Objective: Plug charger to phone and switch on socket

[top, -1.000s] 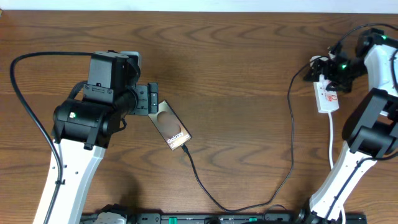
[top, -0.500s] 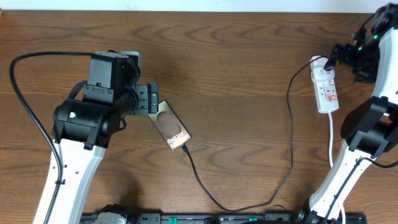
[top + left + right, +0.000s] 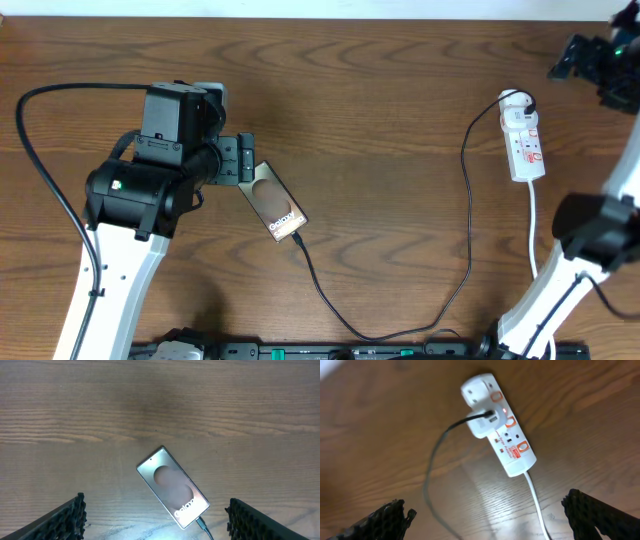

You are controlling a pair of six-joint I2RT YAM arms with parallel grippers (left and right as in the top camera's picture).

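Note:
The phone lies flat and slanted on the wooden table, screen up, and shows in the left wrist view. The charger cable runs from its plug tip at the phone's lower end across the table to a white adapter in the socket. The socket shows a small red light in the right wrist view. My left gripper is open, just left of the phone's upper end. My right gripper is open and empty, raised to the upper right of the socket.
The socket's white cord runs down toward the right arm's base. A thick black cable loops at the left of the left arm. A black rail lies along the table's front edge.
My right gripper has lifted off the socket and moved up and to the right, away from it. The socket has not moved. The left arm and the phone have not moved.

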